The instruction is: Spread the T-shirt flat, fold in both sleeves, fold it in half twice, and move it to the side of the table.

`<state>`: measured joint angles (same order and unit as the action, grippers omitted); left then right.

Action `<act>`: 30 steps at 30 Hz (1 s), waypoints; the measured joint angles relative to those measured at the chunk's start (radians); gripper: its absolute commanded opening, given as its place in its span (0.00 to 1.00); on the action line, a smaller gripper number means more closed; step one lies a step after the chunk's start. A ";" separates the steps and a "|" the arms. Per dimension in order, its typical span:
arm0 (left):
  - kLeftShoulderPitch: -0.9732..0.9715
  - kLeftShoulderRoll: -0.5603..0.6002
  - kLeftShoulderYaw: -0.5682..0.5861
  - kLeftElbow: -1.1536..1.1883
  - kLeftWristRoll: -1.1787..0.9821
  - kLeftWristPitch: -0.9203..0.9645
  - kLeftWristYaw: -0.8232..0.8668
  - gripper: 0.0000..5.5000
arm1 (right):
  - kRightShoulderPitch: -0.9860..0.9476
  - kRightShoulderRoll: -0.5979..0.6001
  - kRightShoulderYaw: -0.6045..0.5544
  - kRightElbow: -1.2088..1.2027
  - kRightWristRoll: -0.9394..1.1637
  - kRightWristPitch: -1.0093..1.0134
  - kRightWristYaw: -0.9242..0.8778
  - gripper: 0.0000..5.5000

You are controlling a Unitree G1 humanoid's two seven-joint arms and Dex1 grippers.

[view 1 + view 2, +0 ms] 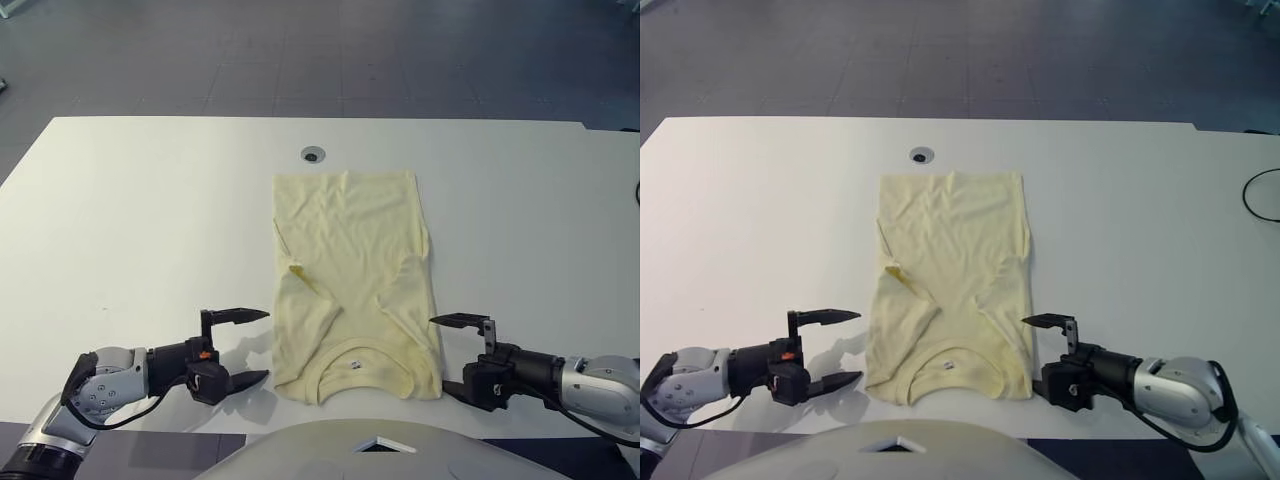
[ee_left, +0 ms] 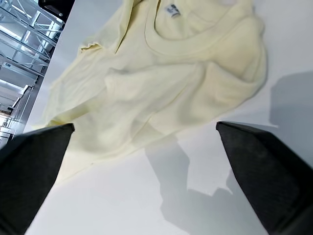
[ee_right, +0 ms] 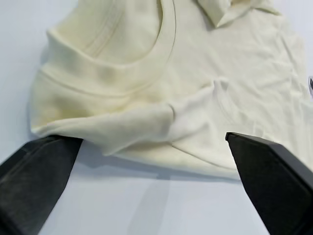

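A pale yellow T-shirt (image 1: 353, 280) lies on the white table (image 1: 130, 220), collar toward the near edge, with both sleeves folded in over the body. My left gripper (image 1: 240, 347) is open just left of the collar-end corner, its fingers (image 2: 34, 166) apart above the tabletop. On the other side my right gripper (image 1: 455, 355) is open beside the right collar-end corner, nearly touching the shirt's edge. In the right wrist view the shirt (image 3: 161, 83) lies just ahead of the dark fingers (image 3: 269, 176); in the left wrist view the shirt (image 2: 161, 73) is a little farther off.
A round grommet hole (image 1: 313, 154) sits in the table beyond the shirt's hem. Bare table spreads wide to the left and to the right (image 1: 540, 220) of the shirt. A black cable loop (image 1: 1262, 195) lies at the far right edge.
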<state>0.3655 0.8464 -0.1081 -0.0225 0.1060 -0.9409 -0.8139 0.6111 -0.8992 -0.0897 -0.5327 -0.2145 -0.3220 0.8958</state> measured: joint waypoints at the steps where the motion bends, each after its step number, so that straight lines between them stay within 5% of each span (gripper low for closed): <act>1: -0.004 0.000 -0.005 0.004 0.004 -0.005 0.005 0.98 | -0.003 0.000 0.008 0.000 0.001 -0.001 -0.004 0.98; 30: -0.018 0.187 -0.099 -0.016 -0.030 -0.037 0.015 0.98 | 0.024 -0.006 0.033 0.004 -0.001 -0.035 -0.047 0.98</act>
<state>0.3477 1.0335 -0.2068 -0.0381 0.0759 -0.9774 -0.7986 0.6356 -0.9051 -0.0568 -0.5286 -0.2153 -0.3574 0.8491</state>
